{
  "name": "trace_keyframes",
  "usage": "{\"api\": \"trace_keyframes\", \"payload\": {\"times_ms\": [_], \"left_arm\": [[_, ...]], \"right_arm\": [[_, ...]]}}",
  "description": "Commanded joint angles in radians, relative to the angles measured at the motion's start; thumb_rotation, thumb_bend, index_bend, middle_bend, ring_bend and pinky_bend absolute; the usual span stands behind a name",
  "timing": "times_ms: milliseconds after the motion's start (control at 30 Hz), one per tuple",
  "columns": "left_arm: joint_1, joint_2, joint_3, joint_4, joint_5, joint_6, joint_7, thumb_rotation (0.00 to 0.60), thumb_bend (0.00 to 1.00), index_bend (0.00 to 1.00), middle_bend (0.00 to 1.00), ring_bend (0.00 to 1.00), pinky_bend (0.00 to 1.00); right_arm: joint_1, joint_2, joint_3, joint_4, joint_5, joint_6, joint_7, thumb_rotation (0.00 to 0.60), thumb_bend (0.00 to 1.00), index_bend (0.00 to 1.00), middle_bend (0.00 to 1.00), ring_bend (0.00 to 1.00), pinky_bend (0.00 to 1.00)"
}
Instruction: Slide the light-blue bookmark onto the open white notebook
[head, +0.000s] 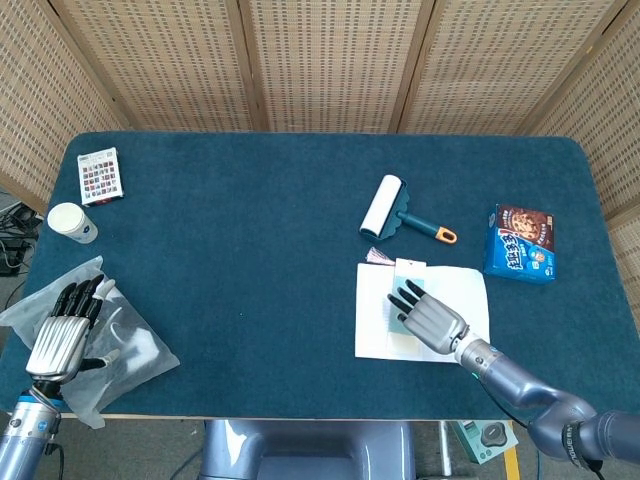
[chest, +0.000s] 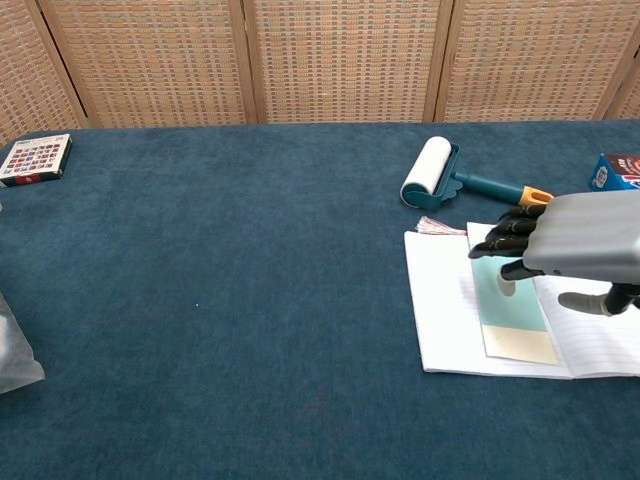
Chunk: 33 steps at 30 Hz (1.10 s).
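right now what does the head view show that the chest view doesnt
Only the head view shows the left hand over the clear plastic bag, the white cup and the whole blue snack box. Both views show the bookmark's cream lower end. Both show the right hand above the bookmark, the notebook and the lint roller.

In the chest view the right robot hand (chest: 580, 252) runs off the right edge and covers the top end of the light-blue bookmark (chest: 512, 318), so whether its fingertips touch the card cannot be told. The open white notebook (chest: 445, 305) and the blue box (chest: 622, 184) are also cut by that edge. The left robot hand (head: 62, 335) shows only in the head view, its arm leaving the bottom edge; the printing on the small card box (head: 100, 175) is too small to read.
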<state>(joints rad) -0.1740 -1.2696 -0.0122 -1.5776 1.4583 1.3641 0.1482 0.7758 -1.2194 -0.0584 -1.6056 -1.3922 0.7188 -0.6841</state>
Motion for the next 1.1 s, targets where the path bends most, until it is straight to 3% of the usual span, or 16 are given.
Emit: {"api": "trace_keyframes", "payload": {"times_ms": [33,1100], "left_arm": [[0.0,0.0,0.0,0.0,0.0,-0.001,0.001,0.6,0.12,0.0,0.0,0.0,0.0],[-0.001,-0.002,0.001,-0.001,0.002,-0.003,0.005,0.6,0.12,0.0,0.0,0.0,0.0]], "right_arm": [[-0.004,-0.015,0.006,0.017,0.022,0.011,-0.016,0.6,0.71,0.29,0.0,0.0,0.04],[-0.014,-0.047,-0.029,0.023,0.035,0.03,-0.047,0.6,0.71,0.3,0.0,0.0,0.03]]}}
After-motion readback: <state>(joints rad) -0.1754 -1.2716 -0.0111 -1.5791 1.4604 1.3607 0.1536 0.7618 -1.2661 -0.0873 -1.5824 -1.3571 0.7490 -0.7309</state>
